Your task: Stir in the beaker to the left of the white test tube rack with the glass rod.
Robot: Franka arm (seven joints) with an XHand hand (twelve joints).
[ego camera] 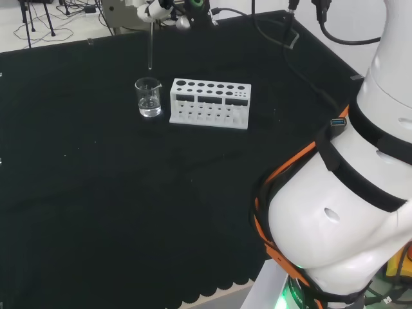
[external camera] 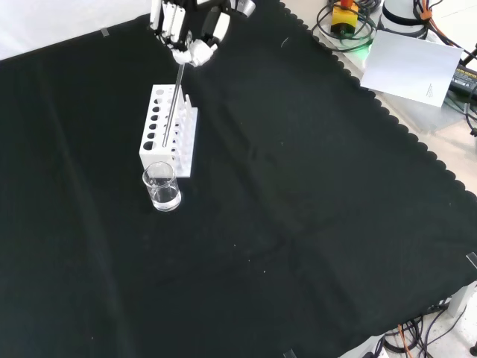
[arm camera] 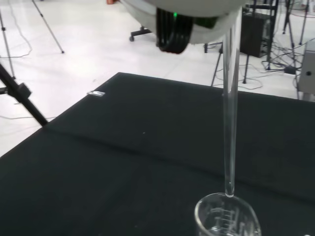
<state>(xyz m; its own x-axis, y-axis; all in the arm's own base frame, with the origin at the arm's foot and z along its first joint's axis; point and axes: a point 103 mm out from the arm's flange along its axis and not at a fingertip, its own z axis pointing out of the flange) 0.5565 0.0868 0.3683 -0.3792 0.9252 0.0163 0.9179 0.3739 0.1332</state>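
Hand (external camera: pixel 190 30) at far edge of cloth (external camera: pixel 298 209), fingers (external camera: pixel 201 51) curled round top of glass rod (external camera: pixel 174 104). Rod hangs straight down from fingers, lower tip just above beaker (ego camera: pixel 149 97) mouth, not yet inside. Beaker below fingers, upright, small amount of clear liquid in bottom. White test tube rack (ego camera: pixel 210 103) just beside beaker, to its right in head view, holes unfilled

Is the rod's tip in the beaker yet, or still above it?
Above it. In the wrist view the glass rod ends just over the beaker rim; the head view shows a gap between them.
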